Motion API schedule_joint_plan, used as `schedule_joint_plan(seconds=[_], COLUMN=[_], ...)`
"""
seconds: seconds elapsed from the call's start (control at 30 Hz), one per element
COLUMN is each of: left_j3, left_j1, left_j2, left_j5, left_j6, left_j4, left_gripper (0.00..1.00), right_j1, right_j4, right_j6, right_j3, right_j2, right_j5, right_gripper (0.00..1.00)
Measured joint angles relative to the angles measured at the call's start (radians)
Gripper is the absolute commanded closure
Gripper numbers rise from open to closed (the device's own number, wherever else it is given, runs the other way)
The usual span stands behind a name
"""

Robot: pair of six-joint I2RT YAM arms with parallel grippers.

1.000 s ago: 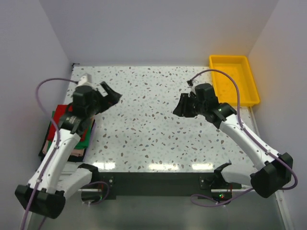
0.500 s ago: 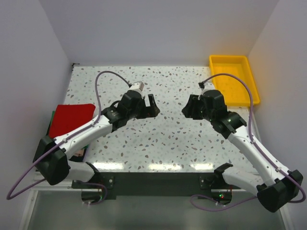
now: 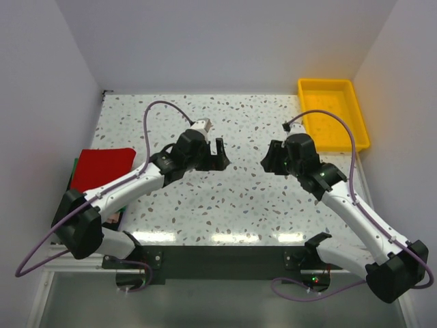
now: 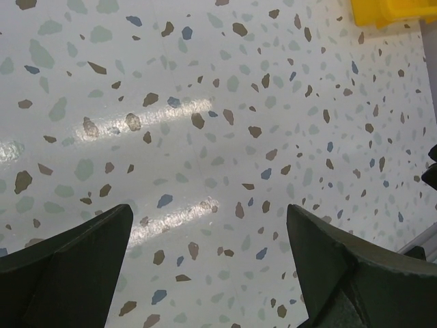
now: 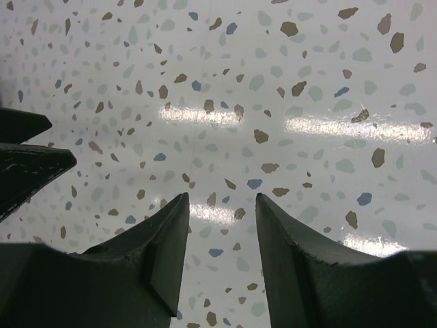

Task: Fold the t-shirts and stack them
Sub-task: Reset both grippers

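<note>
- My left claw (image 3: pixel 220 152) hangs wide open and empty over the bare middle of the table (image 3: pixel 205 205). My right claw (image 3: pixel 270 161) faces it from 3 o'clock with a narrower gap, also empty.
- The red shirt (image 3: pixel 102 167) lies folded at the table's 9 o'clock edge, on top of the green shirt (image 3: pixel 74 171), of which only slivers show. Both claws are well apart from the stack.
- My left forearm crosses the stack's near corner. If I pull that arm home low, I think it could drag the red shirt and spoil the fold.
- The stack sits right at the edge, so a nudge toward 9 o'clock might push it against the side wall.
- My claws point at each other, near but apart. A careless swing of either could knock fingers together.
- My right cable (image 3: pixel 334 121) loops across the tray (image 3: pixel 341 102) at 1 o'clock in the top view and might catch its rim.
- I cannot tell how squarely the green shirt is folded; a crooked base could let the red one slide.
</note>
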Motion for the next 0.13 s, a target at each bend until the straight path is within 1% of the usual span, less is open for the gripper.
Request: schedule_joint_plan(seconds=[0.13], left_j3=[0.005], left_j1=[0.0], left_j2=[0.009], left_j5=[0.007], left_j6=[0.016], left_j4=[-0.001], left_gripper=[0.0], right_j1=[0.0], right_j4=[0.01], right_j6=[-0.001], right_j3=[0.0], right_j2=[0.0], right_j5=[0.018], right_gripper=[0.52])
